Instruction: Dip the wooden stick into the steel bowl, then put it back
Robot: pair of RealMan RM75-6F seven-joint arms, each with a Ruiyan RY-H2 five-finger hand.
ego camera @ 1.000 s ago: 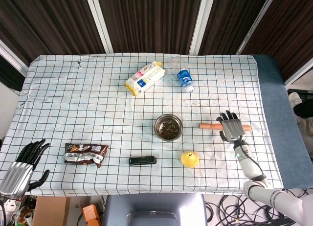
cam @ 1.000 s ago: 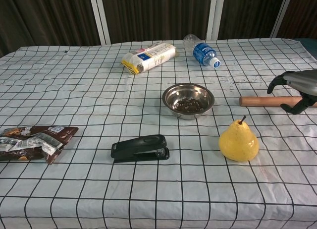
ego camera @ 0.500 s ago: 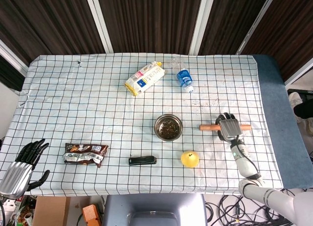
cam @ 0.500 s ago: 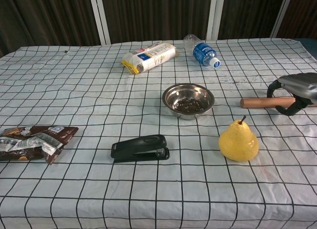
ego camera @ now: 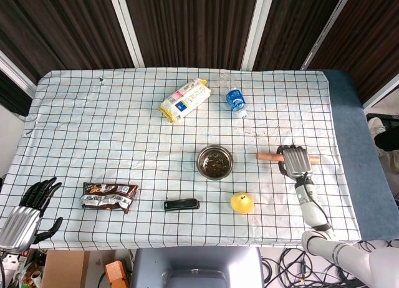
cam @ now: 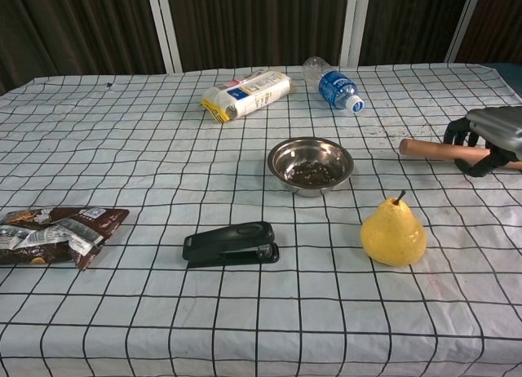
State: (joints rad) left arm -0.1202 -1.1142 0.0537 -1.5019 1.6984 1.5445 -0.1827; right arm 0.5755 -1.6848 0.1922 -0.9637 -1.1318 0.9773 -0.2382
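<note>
The wooden stick (ego camera: 267,156) (cam: 428,148) lies level at the right of the table, its free end pointing left toward the steel bowl (ego camera: 214,161) (cam: 311,165). My right hand (ego camera: 296,160) (cam: 489,136) grips the stick with fingers curled round it, holding it a little above the cloth. The bowl holds dark bits and stands a short way left of the stick's tip. My left hand (ego camera: 25,216) hangs off the table's front left corner, fingers spread and holding nothing; the chest view does not show it.
A yellow pear (ego camera: 242,202) (cam: 394,232) stands in front of the bowl, toward the right. A black stapler (ego camera: 181,204) (cam: 231,243) and a brown snack packet (ego camera: 109,196) (cam: 57,232) lie front left. A water bottle (ego camera: 235,100) (cam: 333,85) and a yellow-white bag (ego camera: 184,100) (cam: 246,94) lie behind.
My right hand closed its fingers round the stick and raised it slightly off the cloth. The left hand stayed put.
</note>
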